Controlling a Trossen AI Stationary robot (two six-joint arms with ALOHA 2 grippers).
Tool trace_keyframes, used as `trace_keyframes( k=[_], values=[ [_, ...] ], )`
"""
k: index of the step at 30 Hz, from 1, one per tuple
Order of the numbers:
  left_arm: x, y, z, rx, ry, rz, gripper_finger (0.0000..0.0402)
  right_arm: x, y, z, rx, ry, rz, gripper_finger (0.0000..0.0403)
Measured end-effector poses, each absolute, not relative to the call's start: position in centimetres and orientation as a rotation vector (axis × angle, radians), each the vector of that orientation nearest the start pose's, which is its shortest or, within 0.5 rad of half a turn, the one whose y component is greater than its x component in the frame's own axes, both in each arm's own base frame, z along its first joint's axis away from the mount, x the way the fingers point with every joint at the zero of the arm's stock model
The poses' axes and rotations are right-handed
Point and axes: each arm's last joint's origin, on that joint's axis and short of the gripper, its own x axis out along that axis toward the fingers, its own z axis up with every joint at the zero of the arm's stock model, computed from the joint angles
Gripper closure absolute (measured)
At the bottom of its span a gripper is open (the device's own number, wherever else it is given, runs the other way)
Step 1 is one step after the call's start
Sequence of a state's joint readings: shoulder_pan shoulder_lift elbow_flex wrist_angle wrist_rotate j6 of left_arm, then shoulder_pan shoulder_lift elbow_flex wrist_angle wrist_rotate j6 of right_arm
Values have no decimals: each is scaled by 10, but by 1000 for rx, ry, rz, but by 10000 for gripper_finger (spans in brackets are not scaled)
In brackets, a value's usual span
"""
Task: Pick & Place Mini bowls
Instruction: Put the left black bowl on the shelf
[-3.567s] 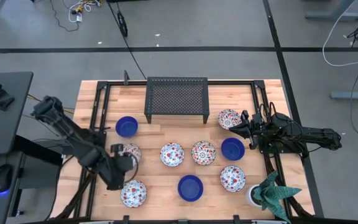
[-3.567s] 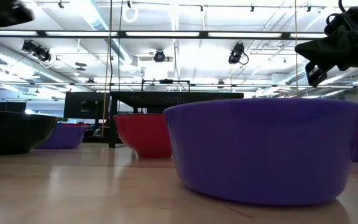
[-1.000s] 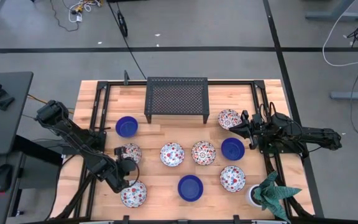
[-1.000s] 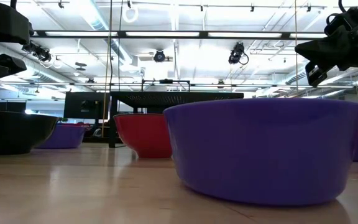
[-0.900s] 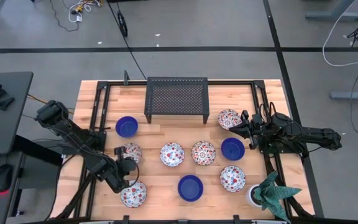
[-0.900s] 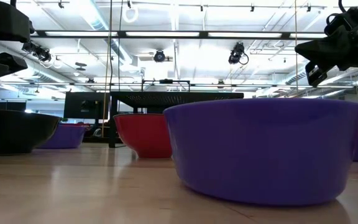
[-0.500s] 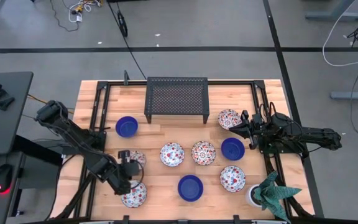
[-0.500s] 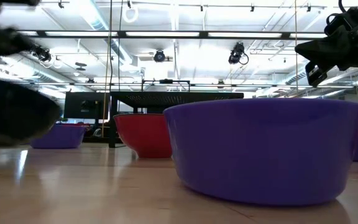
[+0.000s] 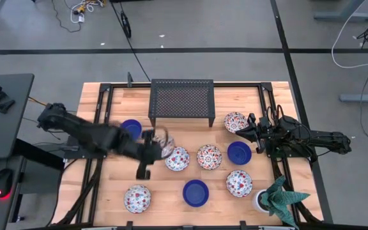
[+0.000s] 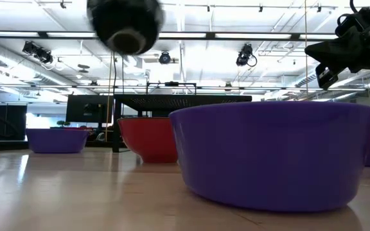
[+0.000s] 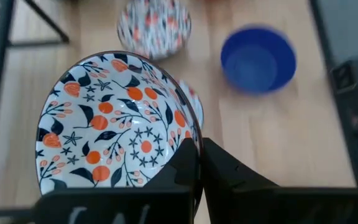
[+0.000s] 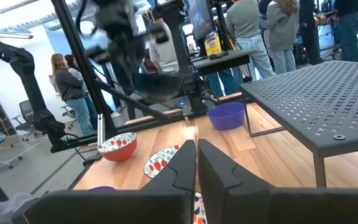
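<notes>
My left gripper (image 9: 156, 147) is shut on a white floral mini bowl (image 11: 110, 118) and holds it in the air over the table's left middle; the low view shows that bowl dark at the top (image 10: 126, 22). On the wood stand more mini bowls: floral ones (image 9: 177, 158), (image 9: 209, 156), (image 9: 239, 183), (image 9: 137, 199), (image 9: 236, 121) and blue ones (image 9: 195, 192), (image 9: 239, 153), (image 9: 130, 128). My right gripper (image 9: 246, 130) waits shut at the right edge, next to the far right floral bowl. My left gripper pinches the floral bowl's rim (image 11: 190, 134) between its two fingers, one finger (image 11: 182, 163) over the patterned inside and the other outside the wall. The fingers slant down from the table's left. The bowl is lifted clear of the table, its mouth toward the wrist camera.
A black perforated rack (image 9: 181, 101) stands at the far middle. A white pot with a green plant (image 9: 276, 198) sits at the near right corner. Black frame bars (image 9: 101, 108) run along the table's sides. People stand in the room beyond the table.
My left gripper has risen from the table's near left and swung toward the middle, turning as it went. The floral bowl that stood at the left has come up with it, lifted clear of the wood. The right arm has kept still.
</notes>
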State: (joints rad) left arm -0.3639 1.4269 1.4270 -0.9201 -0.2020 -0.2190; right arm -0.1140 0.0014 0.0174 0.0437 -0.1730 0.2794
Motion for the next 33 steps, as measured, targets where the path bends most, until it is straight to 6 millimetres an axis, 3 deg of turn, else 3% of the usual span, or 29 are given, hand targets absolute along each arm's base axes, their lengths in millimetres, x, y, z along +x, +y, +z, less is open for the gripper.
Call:
trace_keyframes(
  k=[7, 13, 19, 26, 33],
  values=[
    [282, -38, 394, 144, 759, -49, 391, 96, -6, 174, 271, -51, 67, 382],
    [285, 15, 404, 431, 758, 135, 391, 96, -6, 173, 270, -50, 66, 382],
    [292, 69, 394, 533, 841, 238, 391, 96, -6, 174, 270, -51, 67, 382],
    [305, 131, 360, 468, 996, 280, 391, 96, -6, 173, 271, -49, 66, 382],
    [308, 163, 333, 362, 1091, 295, 390, 96, -6, 174, 271, -50, 66, 382]
  ],
)
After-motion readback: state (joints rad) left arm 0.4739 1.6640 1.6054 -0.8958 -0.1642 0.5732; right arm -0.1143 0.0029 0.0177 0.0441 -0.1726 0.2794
